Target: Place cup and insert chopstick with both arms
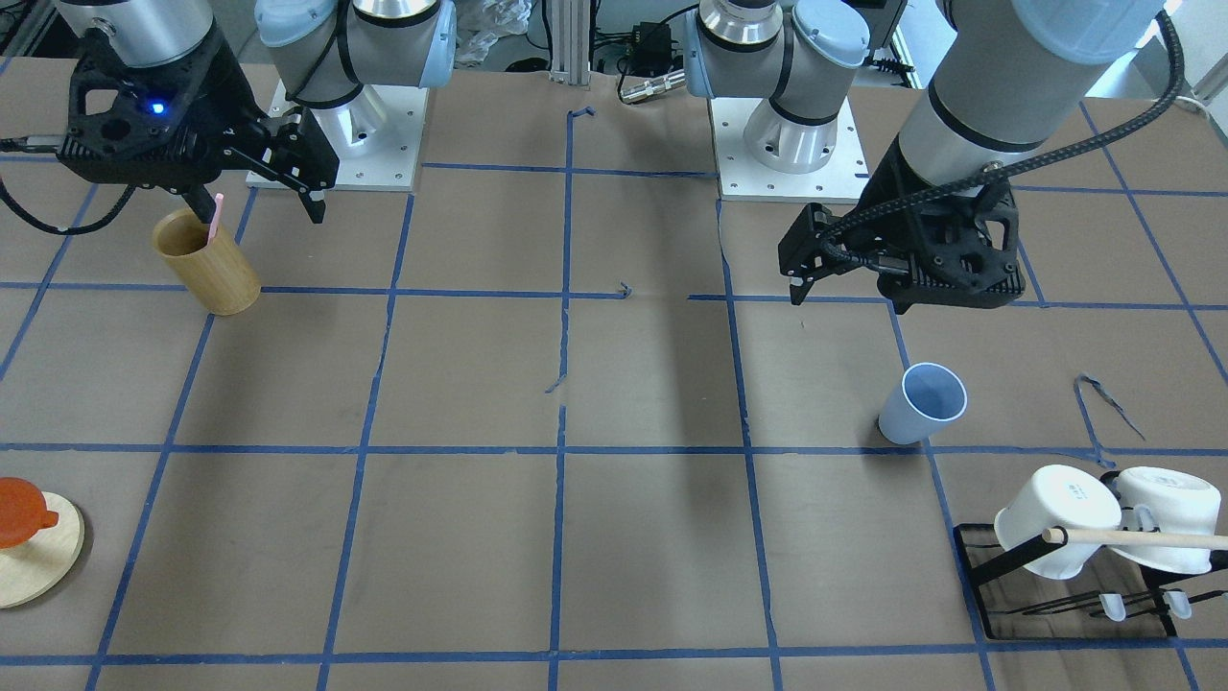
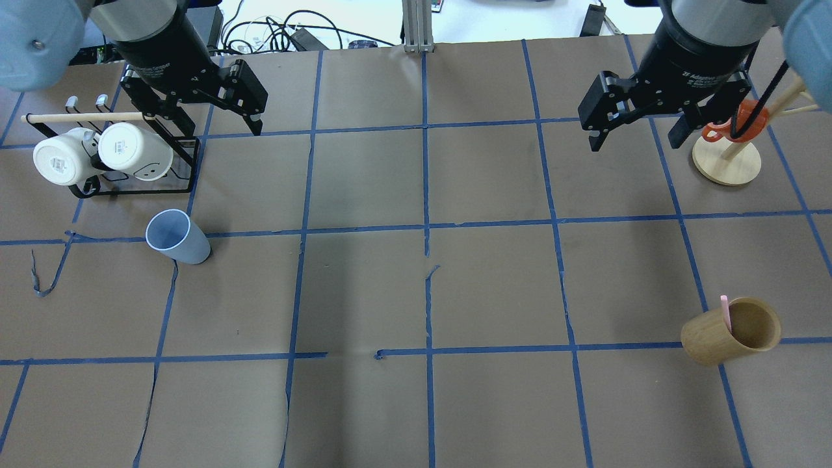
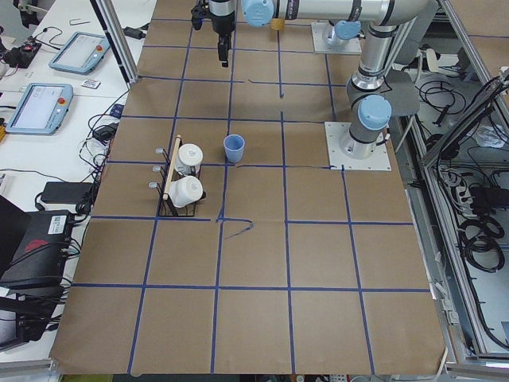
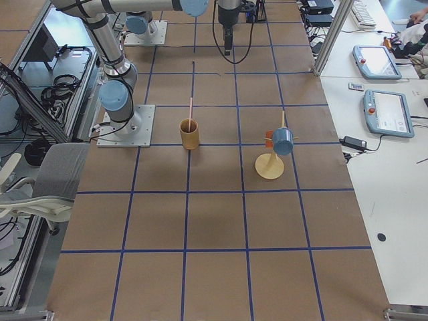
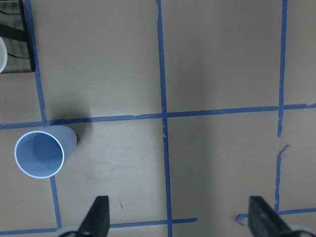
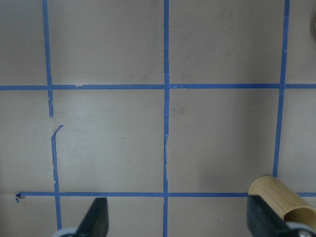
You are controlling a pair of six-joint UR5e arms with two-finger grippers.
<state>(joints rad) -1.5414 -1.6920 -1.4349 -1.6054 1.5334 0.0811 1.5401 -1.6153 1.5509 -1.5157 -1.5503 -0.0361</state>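
Note:
The pale blue cup [image 2: 177, 237] stands upright on the table near the mug rack; it also shows in the front view [image 1: 921, 403] and at the left of the left wrist view [image 5: 42, 153]. My left gripper [image 2: 221, 127] hangs open and empty high above the table, off to the side of the cup [image 1: 902, 278]. The pink chopstick [image 2: 725, 314] stands inside the tan bamboo cylinder [image 2: 731, 331], leaning on its rim [image 1: 216, 216]. My right gripper [image 2: 637, 140] is open and empty, raised well above the table; in the front view [image 1: 261, 216] it is just above the cylinder [image 1: 206, 261].
A black rack [image 2: 130, 188] with two white mugs and a wooden rod stands at the table's left. A round wooden stand [image 2: 727, 159] with an orange item stands at the far right; a darker blue cup [image 4: 282, 140] hangs on it. Blue tape lines grid the brown table.

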